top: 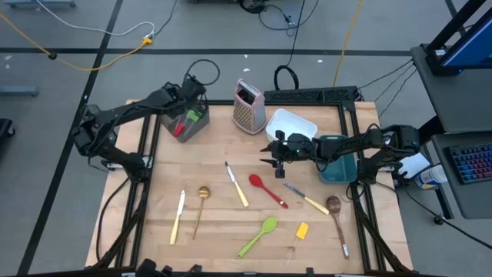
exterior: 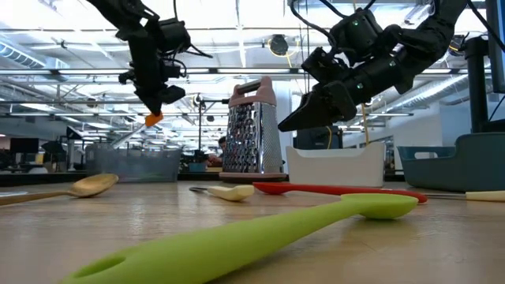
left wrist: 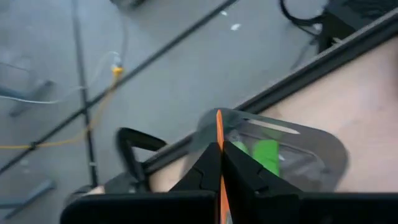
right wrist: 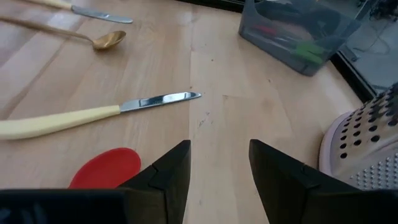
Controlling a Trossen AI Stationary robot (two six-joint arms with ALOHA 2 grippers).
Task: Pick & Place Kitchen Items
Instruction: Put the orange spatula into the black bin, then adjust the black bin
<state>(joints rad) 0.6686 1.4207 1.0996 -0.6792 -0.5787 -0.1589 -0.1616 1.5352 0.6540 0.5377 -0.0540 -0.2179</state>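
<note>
Nearest the front edge of the bench (top: 215, 231) lie the green silicone spoon (top: 257, 236) and a yellow mini spatula (top: 300, 232), with the wooden spoon (top: 336, 215) toward the right edge. A little further in rest a cream-handled knife (top: 177, 217), the gold spoon (top: 201, 204), a second cream-handled knife (top: 237, 185), the red silicone spoon (top: 267, 189) and a third knife (top: 306, 199).

Above the red spoon's bowl hangs the right claw (right wrist: 219, 163), its jaws spread and empty, tilted downward, holding still; the second knife lies just beside it and could be nudged.

Toward the far edge stand the metal box grater (top: 249, 106), a white container (top: 290, 127) and a teal container (top: 339, 158).

At the far left corner, the left claw (left wrist: 219, 163) is clenched on a thin orange spatula (left wrist: 219, 134), held over the grey container (left wrist: 311, 158), which already holds red and green utensils, apparently for dropping in.
</note>
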